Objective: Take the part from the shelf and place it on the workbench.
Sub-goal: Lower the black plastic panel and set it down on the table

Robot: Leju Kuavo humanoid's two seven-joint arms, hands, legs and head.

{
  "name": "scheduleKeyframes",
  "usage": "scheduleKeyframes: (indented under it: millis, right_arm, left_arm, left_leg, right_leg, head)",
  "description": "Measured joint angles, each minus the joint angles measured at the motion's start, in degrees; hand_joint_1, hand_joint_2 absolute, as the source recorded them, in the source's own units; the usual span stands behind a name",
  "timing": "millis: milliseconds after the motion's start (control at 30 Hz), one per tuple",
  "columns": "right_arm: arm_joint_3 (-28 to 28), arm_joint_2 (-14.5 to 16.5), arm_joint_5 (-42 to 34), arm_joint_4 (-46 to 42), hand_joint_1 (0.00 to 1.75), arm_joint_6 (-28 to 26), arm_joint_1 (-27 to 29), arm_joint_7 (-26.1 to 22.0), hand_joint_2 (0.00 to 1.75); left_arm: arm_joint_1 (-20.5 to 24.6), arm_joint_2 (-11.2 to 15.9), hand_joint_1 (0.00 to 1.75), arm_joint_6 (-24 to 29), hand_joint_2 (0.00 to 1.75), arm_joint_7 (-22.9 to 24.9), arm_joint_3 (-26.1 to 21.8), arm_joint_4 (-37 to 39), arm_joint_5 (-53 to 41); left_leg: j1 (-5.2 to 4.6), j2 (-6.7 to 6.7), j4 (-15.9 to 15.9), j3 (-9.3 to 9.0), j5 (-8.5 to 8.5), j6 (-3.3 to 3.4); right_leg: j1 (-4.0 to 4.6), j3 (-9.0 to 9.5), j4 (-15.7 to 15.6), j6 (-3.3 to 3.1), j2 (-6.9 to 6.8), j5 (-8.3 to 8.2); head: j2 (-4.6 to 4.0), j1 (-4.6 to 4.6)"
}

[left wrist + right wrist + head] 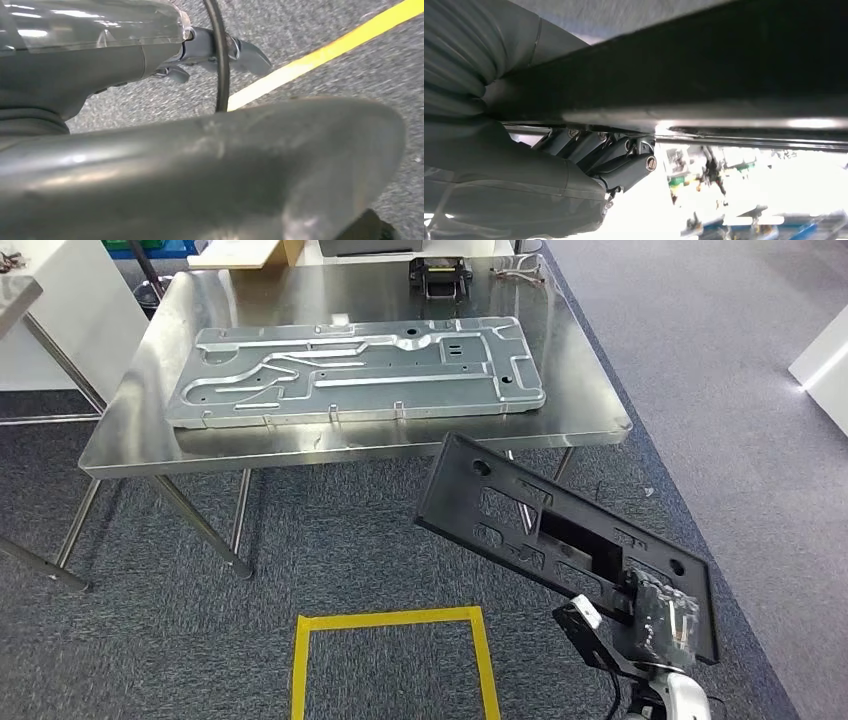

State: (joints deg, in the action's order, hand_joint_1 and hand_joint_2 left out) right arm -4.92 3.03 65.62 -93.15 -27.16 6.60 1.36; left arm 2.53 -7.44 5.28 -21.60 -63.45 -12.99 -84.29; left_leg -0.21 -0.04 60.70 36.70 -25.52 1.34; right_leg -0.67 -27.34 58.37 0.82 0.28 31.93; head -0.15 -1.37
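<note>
Part (560, 540) apparently between right-hand fingers (619, 160)

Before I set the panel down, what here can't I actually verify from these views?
- Right hand: head view, its hold on the black panel is mostly hidden by the panel itself.
- Left hand: left wrist view, blurred close-up; open or shut unclear.
- Small dark part on the workbench: too small to identify.
</note>
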Motion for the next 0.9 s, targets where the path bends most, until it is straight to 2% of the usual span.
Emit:
scheduleKeyframes:
  millis: [67,100,133,233,267,300,333,400,467,567,633,667,733,767,800,833,867,900]
  right_arm:
    - [3.1,-0.5,1.5,1.6,1.75,1.1,-2.9,1.5,1.75]
    - [4.9,-0.7,2.1,2.6,1.75,1.7,-4.8,2.3,1.75]
    - [6.7,-0.9,2.6,3.8,1.75,2.2,-6.9,3.1,1.75]
    - [11.7,-1.1,3.4,7.0,1.75,3.3,-12.2,5.1,1.75]
    - [13.1,-1.1,3.5,7.9,1.75,3.5,-13.3,5.6,1.75]
    - [14.3,-1.1,3.6,8.7,1.75,3.7,-14.3,6.0,1.75]
    - [15.4,-1.2,3.8,9.3,1.75,3.7,-15.0,6.2,1.75]
    - [16.8,-1.3,4.0,10.3,1.75,3.9,-16.4,6.4,1.75]
    - [17.9,-1.3,4.0,11.1,1.75,4.1,-17.8,6.6,1.75]
    - [20.1,-1.3,4.4,12.6,1.75,5.2,-20.2,7.2,1.75]
    - [21.5,-1.2,4.8,13.6,1.75,5.7,-21.8,7.6,1.75]
    - [22.3,-1.1,4.9,14.0,1.75,5.9,-22.5,7.7,1.75]
    - [23.7,-0.9,5.1,15.0,1.75,6.4,-23.6,7.8,1.75]
    - [24.3,-0.8,5.2,15.5,1.75,6.6,-23.9,7.9,1.75]
    - [24.7,-0.8,5.3,15.8,1.75,6.8,-24.1,8.1,1.75]
    - [25.1,-0.8,5.4,16.2,1.75,6.9,-24.4,8.2,1.75]
    - [25.4,-0.8,5.4,16.5,1.75,7.0,-24.7,8.3,1.75]
    - [25.6,-0.8,5.4,16.7,1.75,7.2,-25.0,8.4,1.75]
  left_arm:
    - [0.1,0.0,0.0,-0.2,0.0,0.1,0.4,0.0,-0.4]
    - [0.2,0.0,0.0,-0.3,0.0,0.2,0.6,0.0,-0.7]
    - [0.4,0.0,0.0,-0.4,0.0,0.2,0.8,0.0,-0.8]
    - [1.0,0.1,0.0,-0.6,0.0,0.4,1.2,0.0,-1.1]
    - [1.0,0.1,0.0,-0.7,0.0,0.4,1.3,0.0,-1.3]
    - [1.0,0.2,0.0,-0.8,0.0,0.4,1.4,0.0,-1.3]
    - [0.9,0.2,0.0,-0.8,0.0,0.4,1.4,0.0,-1.4]
    - [0.8,0.2,0.0,-0.9,0.0,0.5,1.6,0.0,-1.5]
    - [0.8,0.2,0.0,-0.9,0.0,0.5,1.9,0.1,-1.5]
    - [0.9,0.2,0.0,-1.0,0.0,0.7,2.0,0.1,-1.5]
    - [1.0,0.3,0.0,-1.0,0.0,0.7,2.1,0.1,-1.5]
    - [1.1,0.4,0.0,-1.0,0.0,0.8,2.1,0.1,-1.5]
    - [1.1,0.4,0.0,-1.1,0.0,0.9,2.1,0.1,-1.5]
    - [1.1,0.4,0.0,-1.1,0.0,1.1,2.1,0.1,-1.5]
    - [1.0,0.5,0.0,-1.2,0.0,1.2,2.1,0.1,-1.5]
    - [0.9,0.6,0.0,-1.2,0.0,1.3,2.1,0.1,-1.5]
    - [0.8,0.6,0.0,-1.2,0.0,1.3,2.1,0.1,-1.5]
    - [0.8,0.6,0.0,-1.3,0.0,1.4,2.1,0.1,-1.5]
  left_leg:
    - [0.13,-0.08,-0.8,-1.17,0.33,0.61]
    - [0.24,-0.07,-1.3,-1.9,0.31,0.84]
    - [0.3,-0.05,-1.6,-2.54,0.26,1.06]
    - [0.23,-0.18,-1.8,-3.32,-0.42,1.48]
    - [0.19,-0.34,-1.8,-3.72,-0.8,1.51]
    - [0.15,-0.54,-1.8,-4.27,-1.23,1.49]
    - [0.12,-0.72,-1.8,-4.92,-1.7,1.43]
    - [0.04,-1.03,-1.9,-6.37,-2.75,1.16]
    - [0.04,-1.22,-2.0,-7.08,-3.52,0.62]
    - [0.07,-1.16,-1.4,-7.21,-3.63,-0.49]
    - [0.12,-0.97,1.8,-5.83,-3.75,-0.95]
    - [0.25,-0.85,4.8,-4.03,-4.45,-1.13]
    - [0.59,-0.62,11.5,0.52,-7.09,-1.57]
    - [0.75,-0.52,13.7,2.51,-8.19,-1.82]
    - [0.86,-0.43,14.4,3.72,-8.41,-2.06]
    - [0.95,-0.36,13.2,4.08,-7.39,-2.25]
    - [1.03,-0.3,10.3,3.56,-5.12,-2.34]
    - [1.09,-0.25,6.4,2.58,-1.97,-2.37]
  right_leg:
    - [-0.08,0.37,0.6,0.68,0.0,-0.03]
    - [-0.11,-0.17,1.9,0.95,-0.03,0.22]
    - [-0.17,-1.54,4.2,1.17,-0.08,0.89]
    - [-0.22,-8.65,13.7,1.52,-0.16,4.47]
    - [-0.22,-10.33,15.1,1.51,-0.16,4.84]
    - [-0.2,-11.12,14.6,1.41,-0.16,4.1]
    - [-0.16,-11.09,12.4,1.23,-0.17,2.25]
    - [0.1,-9.75,5.7,0.51,-0.17,-3.47]
    - [0.55,-9.03,1.3,-0.29,-0.14,-6.71]
    - [0.7,-8.38,0.4,-1.37,0.05,-6.98]
    - [0.37,-7.16,-0.4,-1.97,0.09,-6.61]
    - [0.2,-6.56,-0.7,-2.14,0.07,-6.41]
    - [0.14,-5.65,-0.9,-2.32,0.01,-5.7]
    - [0.13,-5.17,-0.9,-2.28,0.01,-5.25]
    - [0.1,-4.64,-0.9,-2.21,0.01,-4.78]
    - [0.06,-4.02,-0.9,-2.08,0.01,-4.29]
    - [0.0,-3.32,-0.8,-1.92,0.02,-3.76]
    - [-0.06,-2.71,-0.8,-1.68,0.02,-3.21]
  head:
    - [0.0,-0.01]
    - [0.0,0.0]
    - [0.0,-0.01]
    - [0.0,-0.01]
    - [0.0,-0.01]
    - [0.0,-0.01]
    - [0.0,-0.01]
    - [0.0,-0.03]
    - [0.0,-0.03]
    - [0.0,-0.04]
    - [0.0,-0.05]
    - [0.0,-0.06]
    - [0.0,-0.07]
    - [0.0,-0.05]
    - [0.0,-0.05]
    - [0.0,-0.05]
    - [0.0,-0.05]
    - [0.0,-0.05]
